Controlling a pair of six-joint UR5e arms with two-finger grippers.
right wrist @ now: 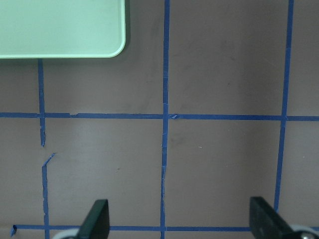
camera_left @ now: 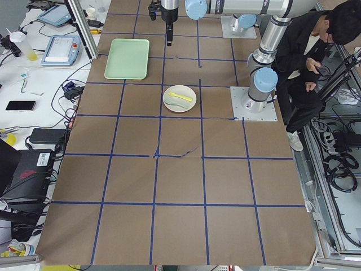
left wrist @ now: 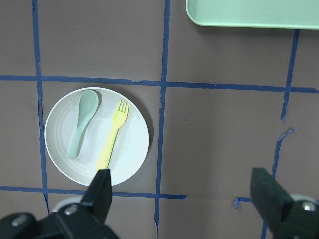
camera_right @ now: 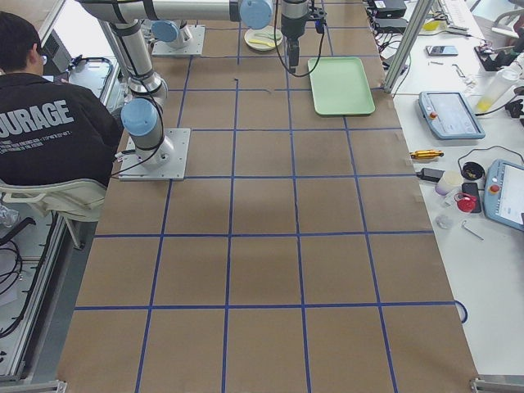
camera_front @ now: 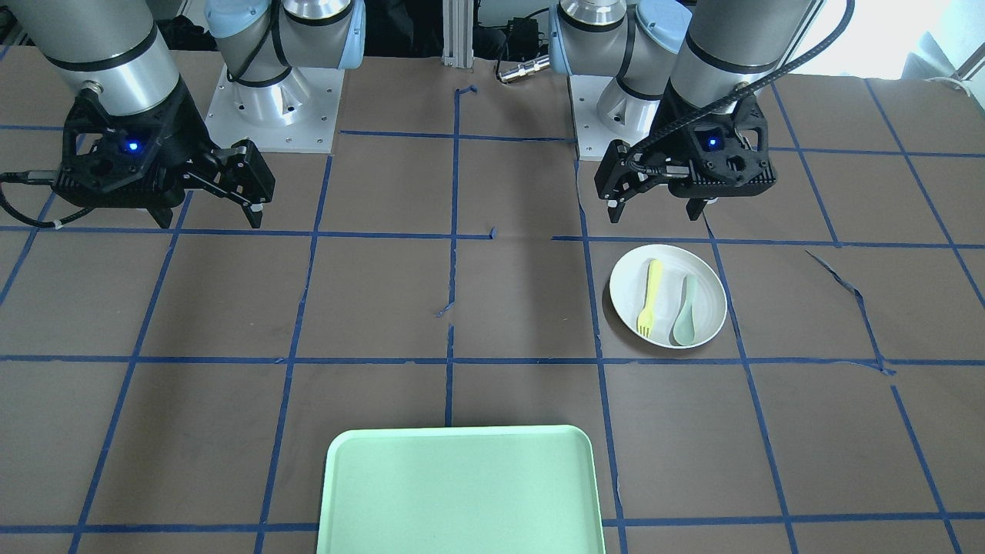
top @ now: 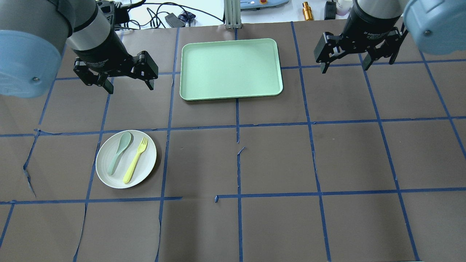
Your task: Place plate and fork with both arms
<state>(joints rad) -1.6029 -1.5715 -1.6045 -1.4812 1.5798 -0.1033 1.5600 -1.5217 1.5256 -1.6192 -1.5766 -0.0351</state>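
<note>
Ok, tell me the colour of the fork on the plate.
The fork is pale yellow, clearest in the left wrist view.

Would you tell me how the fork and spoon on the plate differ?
The pale-yellow plastic fork ends in short tines; the pale grey-green plastic spoon ends in a smooth oval bowl. The fork lies to the robot's right of the spoon. Both rest side by side on the round white plate, heads away from the robot.
</note>
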